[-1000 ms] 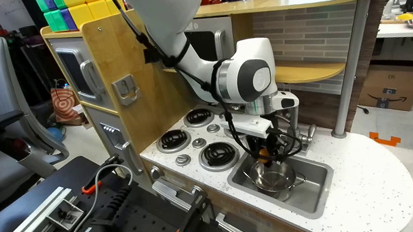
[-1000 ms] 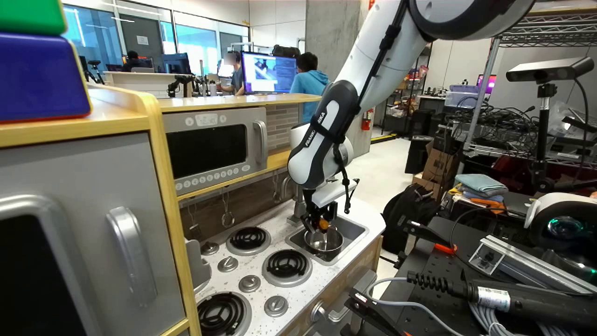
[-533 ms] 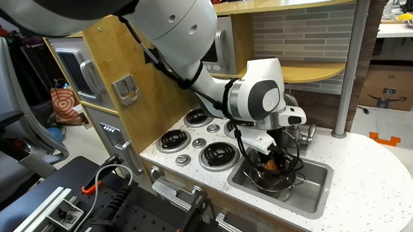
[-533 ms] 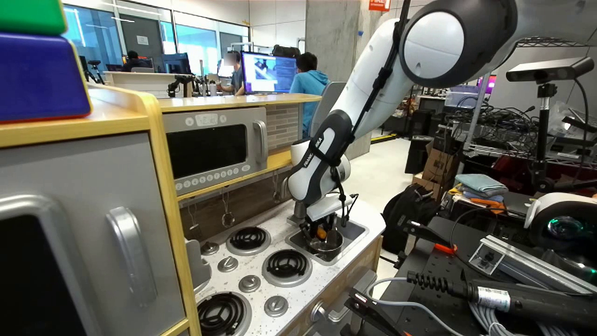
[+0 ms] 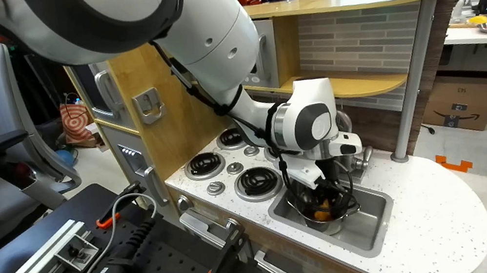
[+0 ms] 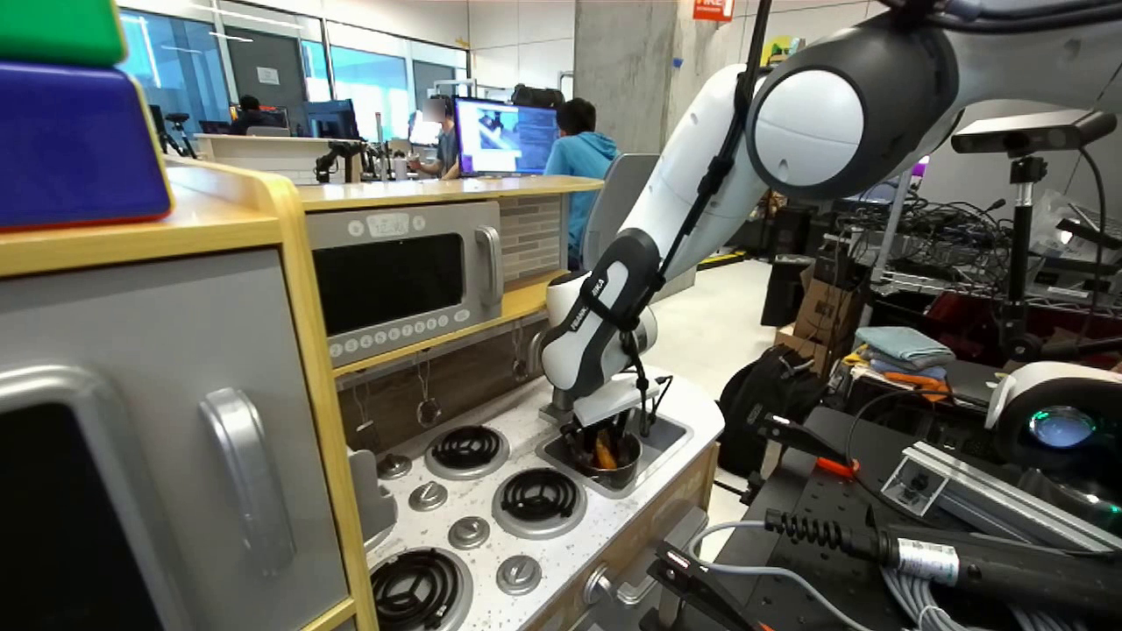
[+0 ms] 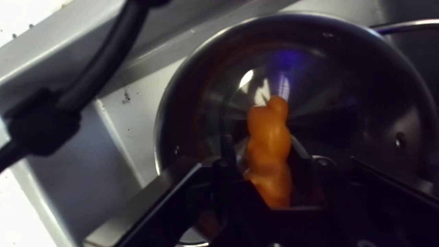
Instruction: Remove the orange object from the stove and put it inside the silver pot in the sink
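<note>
The orange object [image 7: 270, 137] is a lumpy, elongated piece. In the wrist view it sits between my fingertips, above the bottom of the silver pot [image 7: 187, 99]. It also shows in both exterior views [image 5: 322, 212] [image 6: 605, 452], inside the pot's opening. The pot [image 5: 329, 228] stands in the sink [image 5: 366, 232] and has thin wire handles. My gripper [image 7: 269, 147] points down into the pot, its fingers opening around the orange object. Whether the object touches the pot bottom cannot be told. The stove burners [image 5: 258, 181] hold nothing.
The faucet [image 5: 360, 160] stands right behind the sink, close to my wrist. A wooden shelf [image 5: 358, 83] and the microwave [image 6: 403, 272] are above the counter's back. A black cable [image 7: 99, 65] hangs beside the gripper. A white speckled counter [image 5: 433, 203] borders the sink.
My gripper has moved down with the orange object, from above the pot's rim to inside it. The pot and sink have not moved.
</note>
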